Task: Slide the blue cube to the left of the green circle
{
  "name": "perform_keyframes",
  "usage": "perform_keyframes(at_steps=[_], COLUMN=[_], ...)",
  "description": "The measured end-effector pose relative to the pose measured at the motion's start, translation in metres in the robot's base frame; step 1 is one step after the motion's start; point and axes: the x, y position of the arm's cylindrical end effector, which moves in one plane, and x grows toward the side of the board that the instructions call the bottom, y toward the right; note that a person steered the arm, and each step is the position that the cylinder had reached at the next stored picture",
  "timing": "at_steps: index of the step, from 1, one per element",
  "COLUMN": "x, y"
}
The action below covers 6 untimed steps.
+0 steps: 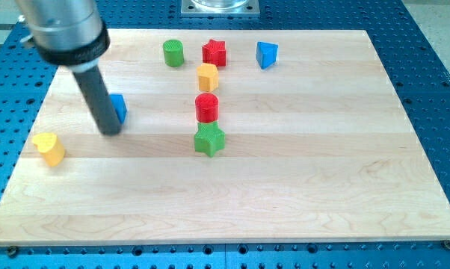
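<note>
Tip [111, 132]: mine, no jaws to tell of, touching blue cube [119, 107] at its left; green circle [173, 53] well apart, upper right.

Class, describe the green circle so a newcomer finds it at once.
Start at the wooden board's top edge and go to the row of blocks there. The green circle is the leftmost, beside the red star. Unlike the green star, it is a plain round cylinder.

blue cube [119, 107] half hidden behind the rod [99, 101] — rod's top cut off by the view's top
</note>
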Motion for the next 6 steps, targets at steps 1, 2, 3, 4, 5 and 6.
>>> perform_keyframes(at_steps=[1,2,3,4,5,6], x=[-0.055,-0.099,-0.102,-0.118,-0.127,-0.085], y=[0.001,0.009,-0.010,-0.032,-0.017,-0.055])
